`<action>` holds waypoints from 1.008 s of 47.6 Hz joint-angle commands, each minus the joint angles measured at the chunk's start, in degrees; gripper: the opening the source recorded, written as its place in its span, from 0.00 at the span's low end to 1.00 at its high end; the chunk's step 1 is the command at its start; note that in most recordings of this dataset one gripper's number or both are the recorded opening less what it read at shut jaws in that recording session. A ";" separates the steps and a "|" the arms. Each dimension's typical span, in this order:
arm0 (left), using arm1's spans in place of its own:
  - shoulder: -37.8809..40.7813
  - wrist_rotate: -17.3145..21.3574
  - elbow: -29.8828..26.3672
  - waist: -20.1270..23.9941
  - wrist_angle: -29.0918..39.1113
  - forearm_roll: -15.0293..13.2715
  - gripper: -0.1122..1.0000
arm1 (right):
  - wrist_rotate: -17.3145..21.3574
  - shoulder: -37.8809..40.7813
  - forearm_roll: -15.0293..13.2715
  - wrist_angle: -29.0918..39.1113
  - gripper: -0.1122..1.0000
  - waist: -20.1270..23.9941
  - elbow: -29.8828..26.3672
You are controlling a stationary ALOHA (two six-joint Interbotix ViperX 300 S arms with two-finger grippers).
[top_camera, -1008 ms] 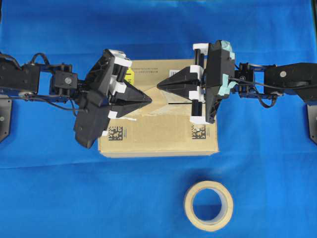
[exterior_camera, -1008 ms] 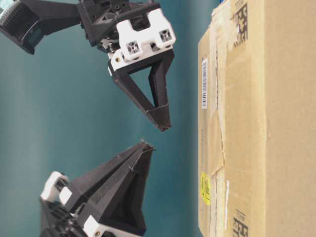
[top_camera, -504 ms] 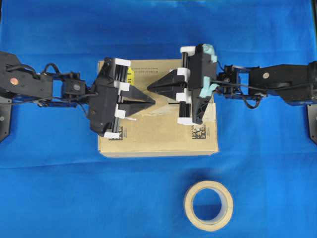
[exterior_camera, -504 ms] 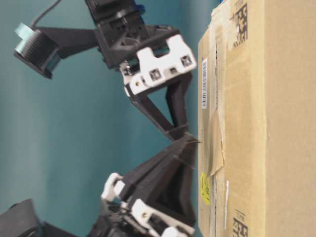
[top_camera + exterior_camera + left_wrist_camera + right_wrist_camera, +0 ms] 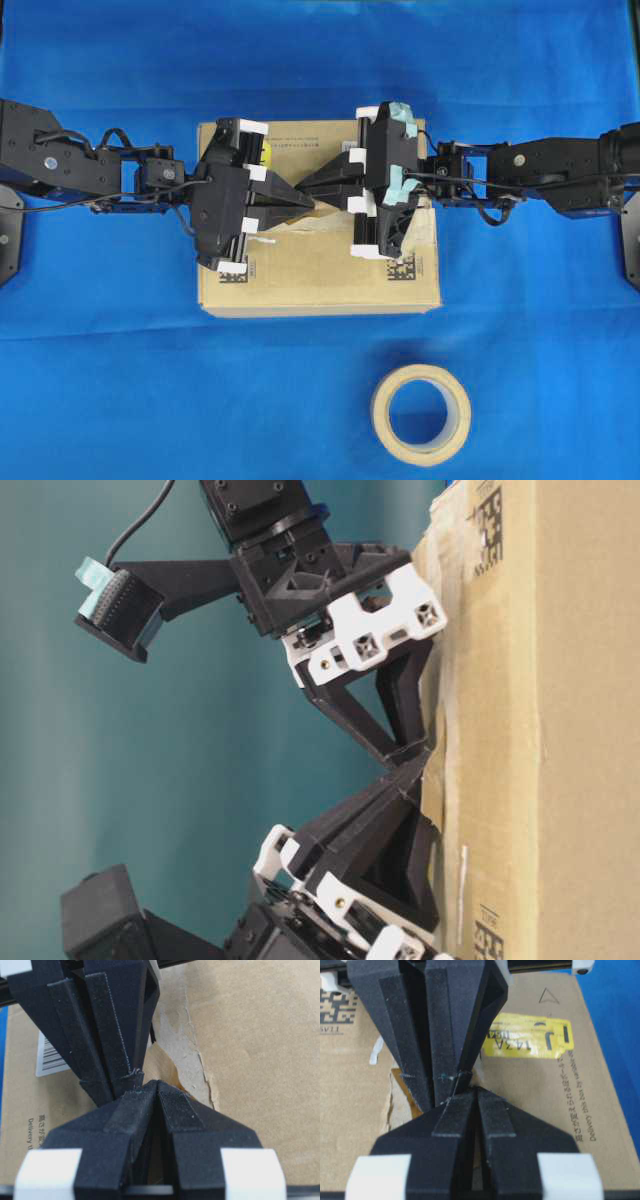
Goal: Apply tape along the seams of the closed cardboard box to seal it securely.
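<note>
Starting at the left of the overhead view, the left end effector reaches in over the cardboard box with its jaws pressed together and nothing visibly held between them; its tip meets the tip of the right end effector, likewise closed and apparently empty, just left of the box's centre. Both tips appear to bear down on the tape, a small tan-brown piece lying on the box top at the middle of the frame, where the seams run across between the flaps with pale torn residue alongside. The step in hand looks like pressing the piece flat; to do it well, the tips should keep firm, even downward contact and slide apart along the seam line so the tape bonds to both flaps without wrinkling or lifting at its corners, which the wrist views only partly show. Further right, the yellow sticker is plain in the right wrist view. The box is the only container here; its flaps are closed, so its contents cannot be seen. The tape roll lies on the blue desk at lower right, well apart from the box.
</note>
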 commanded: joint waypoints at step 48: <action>-6.24 -3.69 2.11 -2.37 -4.48 -0.09 0.12 | 1.93 -6.06 -0.18 0.00 0.10 0.70 1.93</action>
